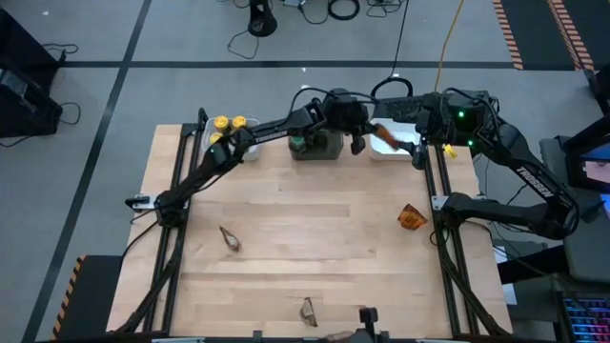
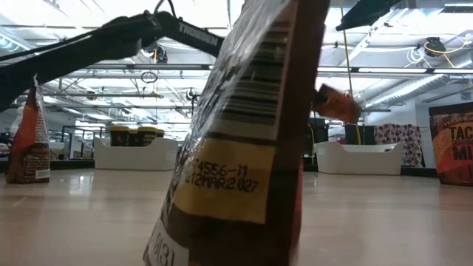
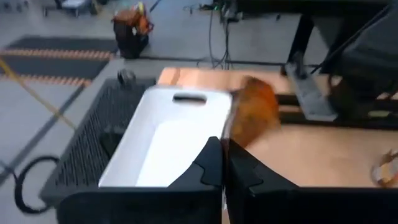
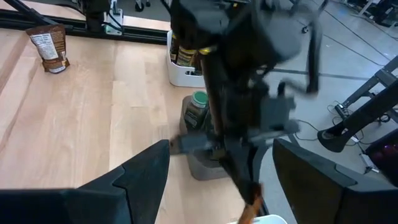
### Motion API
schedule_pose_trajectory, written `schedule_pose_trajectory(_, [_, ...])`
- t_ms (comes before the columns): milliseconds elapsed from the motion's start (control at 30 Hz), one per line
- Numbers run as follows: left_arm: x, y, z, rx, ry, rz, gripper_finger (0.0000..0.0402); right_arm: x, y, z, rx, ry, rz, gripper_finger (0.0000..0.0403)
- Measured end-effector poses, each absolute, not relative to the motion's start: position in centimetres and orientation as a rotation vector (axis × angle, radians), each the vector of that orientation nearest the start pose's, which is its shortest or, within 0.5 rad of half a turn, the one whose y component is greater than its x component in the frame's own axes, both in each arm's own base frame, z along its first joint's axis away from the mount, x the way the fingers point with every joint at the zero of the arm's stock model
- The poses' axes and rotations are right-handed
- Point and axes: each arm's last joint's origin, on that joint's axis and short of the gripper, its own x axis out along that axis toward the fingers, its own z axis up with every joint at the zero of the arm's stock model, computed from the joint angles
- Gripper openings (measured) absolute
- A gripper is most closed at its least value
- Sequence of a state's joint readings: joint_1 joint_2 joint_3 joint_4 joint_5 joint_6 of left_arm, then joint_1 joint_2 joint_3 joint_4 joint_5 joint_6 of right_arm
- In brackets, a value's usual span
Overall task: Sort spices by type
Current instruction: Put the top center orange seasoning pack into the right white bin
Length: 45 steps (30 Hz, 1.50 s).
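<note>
My left gripper (image 3: pixel 224 163) reaches across to the table's far right and is shut on an orange-brown spice packet (image 1: pixel 387 141), beside the far-right white bin (image 3: pixel 163 140). The packet (image 2: pixel 336 103) hangs in the air. My right gripper (image 4: pixel 221 186) waits open and holding nothing close by, at the far right. Yellow-lidded jars (image 1: pixel 229 124) stand in the far-left white bin (image 1: pixel 236 145). A green-lidded jar (image 4: pixel 198 103) stands in the dark grey middle bin (image 1: pixel 316 146). Loose packets lie on the wood (image 1: pixel 229 238), (image 1: pixel 412 217), (image 1: pixel 308 312). My left gripper pinches the packet's near edge (image 3: pixel 239 138) between its two shut fingers. The fingers come from the table's left, slanting slightly down. The packet sticks out past the fingertips, lifted clear of the table and of the white bin.
One packet (image 2: pixel 251 133) stands right in front of the low camera at the near edge and blocks much of that view. The two arms are close together at the far right (image 1: pixel 419 151). Open wood lies in the table's middle (image 1: pixel 315 219).
</note>
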State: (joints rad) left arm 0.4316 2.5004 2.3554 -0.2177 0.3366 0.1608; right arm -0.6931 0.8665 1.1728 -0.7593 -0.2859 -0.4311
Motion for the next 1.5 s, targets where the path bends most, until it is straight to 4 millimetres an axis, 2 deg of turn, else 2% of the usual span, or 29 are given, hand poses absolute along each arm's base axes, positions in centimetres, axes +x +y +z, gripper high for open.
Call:
schedule_pose_trajectory(133, [52.7,23.6,23.1,-0.012,0.362,0.105,0.0000,12.1,-9.0,39.4,-0.202,0.479,-0.306,0.0267])
schedule_pose_trajectory(300, [52.6,24.4,23.4,-0.032,0.334,0.194,0.0000,12.1,-9.0,39.4,-0.201,0.478,-0.304,0.0267])
schedule_pose_trajectory(533, [52.4,25.0,23.3,-0.004,0.327,0.211,0.0000,12.1,-9.0,39.4,-0.195,0.477,-0.304,0.0267])
schedule_pose_trajectory(667, [52.4,25.1,22.7,0.000,0.368,0.250,0.0000,12.1,-9.0,39.4,-0.193,0.478,-0.303,0.0267])
schedule_pose_trajectory(900, [52.4,25.1,22.5,0.072,0.389,0.240,0.0000,12.1,-9.0,39.4,-0.193,0.477,-0.303,0.0267])
schedule_pose_trajectory(1500, [52.3,25.0,22.4,0.102,0.417,0.256,0.0000,12.3,-9.2,39.2,-0.176,0.485,-0.305,0.0267])
